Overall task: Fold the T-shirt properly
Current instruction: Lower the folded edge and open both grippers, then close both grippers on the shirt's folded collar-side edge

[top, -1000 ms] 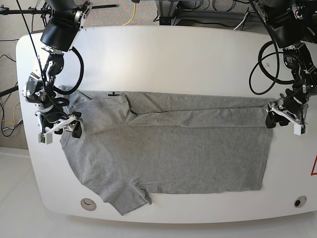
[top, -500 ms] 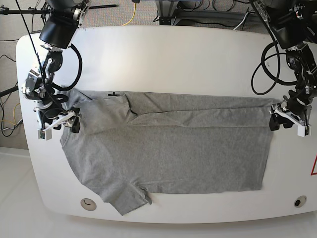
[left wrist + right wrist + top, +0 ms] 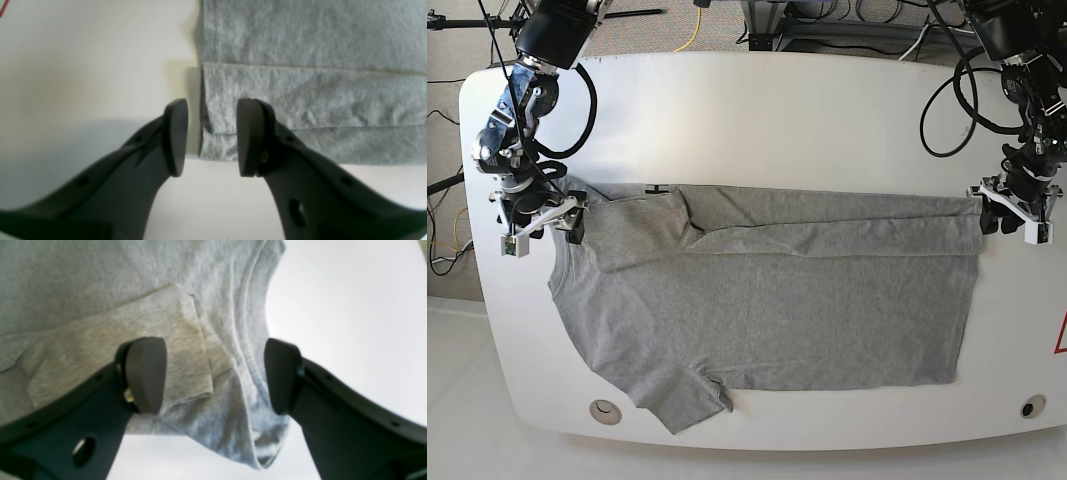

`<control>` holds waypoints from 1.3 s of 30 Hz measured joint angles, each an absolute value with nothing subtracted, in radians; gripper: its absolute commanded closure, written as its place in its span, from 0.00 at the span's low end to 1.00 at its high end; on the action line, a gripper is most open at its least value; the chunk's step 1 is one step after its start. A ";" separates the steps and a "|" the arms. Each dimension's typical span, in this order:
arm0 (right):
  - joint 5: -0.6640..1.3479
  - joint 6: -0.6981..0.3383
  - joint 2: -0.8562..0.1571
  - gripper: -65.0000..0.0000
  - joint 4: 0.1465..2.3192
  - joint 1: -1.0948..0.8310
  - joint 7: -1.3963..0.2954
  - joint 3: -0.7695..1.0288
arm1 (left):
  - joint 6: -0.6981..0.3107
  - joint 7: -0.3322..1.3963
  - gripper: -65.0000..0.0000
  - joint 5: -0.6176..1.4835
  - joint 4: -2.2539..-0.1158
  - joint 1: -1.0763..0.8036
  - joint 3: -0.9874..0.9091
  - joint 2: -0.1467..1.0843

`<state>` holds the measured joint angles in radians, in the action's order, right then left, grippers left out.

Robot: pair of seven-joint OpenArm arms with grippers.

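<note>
Narrowing since before: left gripper (image 3: 206,136)

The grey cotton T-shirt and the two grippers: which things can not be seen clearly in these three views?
- Grey cotton T-shirt, base view: the layers under the folded top strip are covered by the cloth itself.
- Left gripper, left wrist view: it straddles the shirt's folded corner; whether its pads touch cloth is unclear.
- Right gripper, right wrist view: blurred; the collar is cut off at the top edge.
- White table, base view: corners cut off.
</note>
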<state>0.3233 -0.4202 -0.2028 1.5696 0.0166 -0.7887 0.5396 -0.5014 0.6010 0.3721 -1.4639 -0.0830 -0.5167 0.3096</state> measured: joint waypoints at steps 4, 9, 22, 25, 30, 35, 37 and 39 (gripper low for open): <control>0.335 -0.419 -0.220 0.33 1.589 -0.021 -0.791 0.575 | -0.509 0.597 0.67 0.389 -1.495 -0.105 -0.515 0.314; 0.327 -0.412 -0.222 0.32 1.590 -0.065 -0.797 0.596 | -0.508 0.606 0.60 0.387 -1.535 -0.134 -0.515 0.314; 0.348 -0.424 -0.231 0.33 1.576 -0.133 -0.778 0.576 | -0.510 0.660 0.45 0.389 -1.596 -0.199 -0.511 0.320; 0.347 -0.423 -0.233 0.32 1.568 -0.142 -0.777 0.576 | -0.514 0.661 0.45 0.388 -1.593 -0.210 -0.510 0.318; 0.344 -0.426 -0.237 0.32 1.560 -0.171 -0.736 0.576 | -0.511 0.646 0.52 0.372 -1.589 -0.214 -0.509 0.316; 0.331 -0.436 -0.237 0.32 1.554 -0.195 -0.715 0.576 | -0.507 0.606 0.58 0.359 -1.569 -0.216 -0.506 0.305; 0.320 -0.435 -0.235 0.32 1.549 -0.198 -0.716 0.577 | -0.510 0.596 0.60 0.359 -1.557 -0.216 -0.505 0.304; 0.318 -0.435 -0.234 0.32 1.549 -0.199 -0.714 0.576 | -0.509 0.588 0.62 0.360 -1.546 -0.215 -0.506 0.303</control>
